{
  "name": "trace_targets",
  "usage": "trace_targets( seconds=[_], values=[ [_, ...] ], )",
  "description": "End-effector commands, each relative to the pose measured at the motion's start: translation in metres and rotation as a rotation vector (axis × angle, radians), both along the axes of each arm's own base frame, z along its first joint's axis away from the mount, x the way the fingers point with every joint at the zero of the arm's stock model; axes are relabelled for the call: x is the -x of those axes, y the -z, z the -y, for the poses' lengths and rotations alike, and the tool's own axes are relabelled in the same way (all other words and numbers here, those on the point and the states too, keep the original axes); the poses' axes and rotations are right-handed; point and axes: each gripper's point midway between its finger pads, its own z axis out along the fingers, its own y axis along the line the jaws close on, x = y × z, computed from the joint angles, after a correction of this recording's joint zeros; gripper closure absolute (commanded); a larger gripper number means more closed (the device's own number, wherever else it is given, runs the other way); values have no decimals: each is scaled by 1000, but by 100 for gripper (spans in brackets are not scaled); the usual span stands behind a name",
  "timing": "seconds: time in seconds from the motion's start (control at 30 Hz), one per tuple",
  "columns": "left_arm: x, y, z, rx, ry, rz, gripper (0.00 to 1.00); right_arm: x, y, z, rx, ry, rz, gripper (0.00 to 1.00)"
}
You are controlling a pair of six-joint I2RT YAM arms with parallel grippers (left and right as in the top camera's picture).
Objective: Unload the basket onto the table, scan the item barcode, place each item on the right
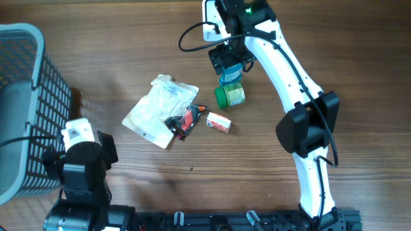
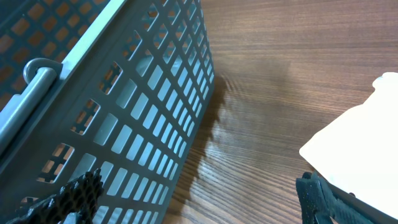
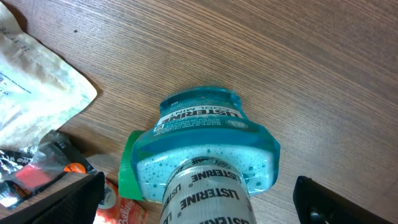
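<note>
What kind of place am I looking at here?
Probably a mock shop checkout on a wooden table: a grey shopping basket, a Listerine bottle and a white packet, the sort of goods sold in shops.

Blue Listerine bottle (image 3: 205, 146), apparently upright

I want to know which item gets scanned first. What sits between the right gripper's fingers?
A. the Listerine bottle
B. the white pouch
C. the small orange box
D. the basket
A: the right wrist view shows the Listerine bottle between the fingers of the open right gripper, with a gap on each side.
</note>
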Motion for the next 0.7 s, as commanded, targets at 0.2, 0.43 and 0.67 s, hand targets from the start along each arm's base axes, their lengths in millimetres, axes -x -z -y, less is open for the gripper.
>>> trace_targets(
  seconds=[0.2,0.43,0.67],
  values=[
    [1,-2,-3,-6,-15,6,0,-7,-1,-5,-13,-49,26,0],
    [1,-2,-3,-6,-15,6,0,-9,15,-5,-5,-73,19,0],
    [1,-2,-3,-6,-15,6,0,-16,23,9,0,-39,4,0]
  ],
)
